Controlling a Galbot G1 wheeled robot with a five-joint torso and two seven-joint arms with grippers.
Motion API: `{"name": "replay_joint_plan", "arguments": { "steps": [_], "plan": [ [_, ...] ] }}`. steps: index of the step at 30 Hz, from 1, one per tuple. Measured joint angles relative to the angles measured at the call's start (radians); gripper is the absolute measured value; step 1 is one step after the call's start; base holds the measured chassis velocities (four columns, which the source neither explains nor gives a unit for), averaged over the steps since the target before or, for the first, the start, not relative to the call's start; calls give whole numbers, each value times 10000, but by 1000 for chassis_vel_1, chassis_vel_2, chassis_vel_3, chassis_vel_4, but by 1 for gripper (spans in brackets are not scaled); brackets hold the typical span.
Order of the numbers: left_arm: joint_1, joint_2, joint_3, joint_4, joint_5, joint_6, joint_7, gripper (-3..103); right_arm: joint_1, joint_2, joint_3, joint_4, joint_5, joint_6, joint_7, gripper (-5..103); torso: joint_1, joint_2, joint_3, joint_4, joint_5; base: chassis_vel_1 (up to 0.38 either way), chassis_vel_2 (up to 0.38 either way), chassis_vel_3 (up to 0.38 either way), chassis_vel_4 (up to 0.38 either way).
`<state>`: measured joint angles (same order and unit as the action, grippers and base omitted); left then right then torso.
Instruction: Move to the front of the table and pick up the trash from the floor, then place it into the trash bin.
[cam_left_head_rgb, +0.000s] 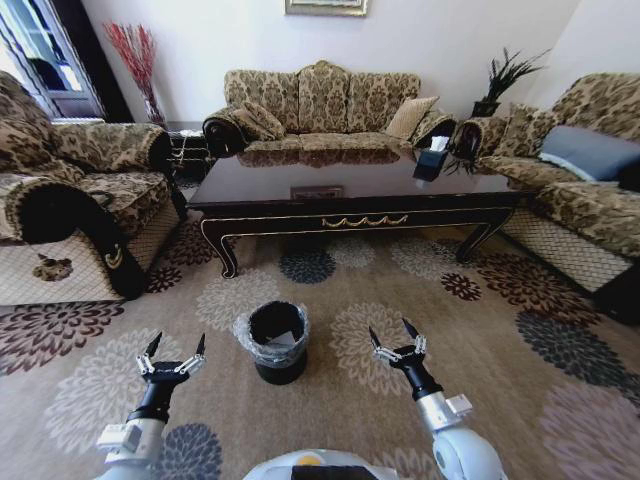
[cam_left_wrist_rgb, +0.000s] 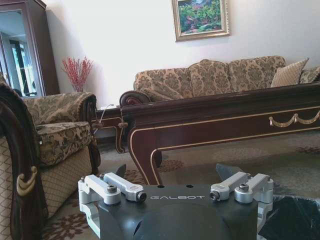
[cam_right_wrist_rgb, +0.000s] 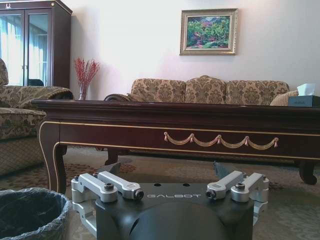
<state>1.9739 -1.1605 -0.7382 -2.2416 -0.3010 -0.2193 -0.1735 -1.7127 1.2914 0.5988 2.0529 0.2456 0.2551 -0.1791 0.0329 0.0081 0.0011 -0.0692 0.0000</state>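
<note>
Both arms are hovering low over the carpet (cam_left_head_rgb: 330, 400), the left gripper (cam_left_head_rgb: 173, 347) and the right gripper (cam_left_head_rgb: 394, 334) each spreading its fingers wide and gripping nothing. The bin (cam_left_head_rgb: 273, 340) is sitting on the floor between the two grippers, just ahead of them, its grey liner folded over the rim and something pale lying inside. The table (cam_left_head_rgb: 350, 200) is stretching across beyond both grippers, past the bin, its gold trim facing them. A tissue box (cam_left_head_rgb: 431, 160) is resting on the tabletop, far ahead of the right gripper. A sofa (cam_left_head_rgb: 325, 105) is standing behind the table, well beyond both grippers.
</note>
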Motion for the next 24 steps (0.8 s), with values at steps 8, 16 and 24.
{"name": "replay_joint_plan", "arguments": {
  "steps": [8,16,24],
  "plan": [
    [-1,2,0,0,-5,5,0,100,0,0,0,6,1,-2,1,100,1,0,0,0,0,0,0,0,0],
    [-2,2,0,0,-5,5,-1,100,-1,0,1,8,1,-2,5,100,1,0,1,0,-1,58,-65,-59,61],
    [-2,1,0,-1,-5,5,-1,100,-2,-1,1,9,1,-2,7,100,-1,1,-1,1,1,152,-157,-142,162]
  ]
}}
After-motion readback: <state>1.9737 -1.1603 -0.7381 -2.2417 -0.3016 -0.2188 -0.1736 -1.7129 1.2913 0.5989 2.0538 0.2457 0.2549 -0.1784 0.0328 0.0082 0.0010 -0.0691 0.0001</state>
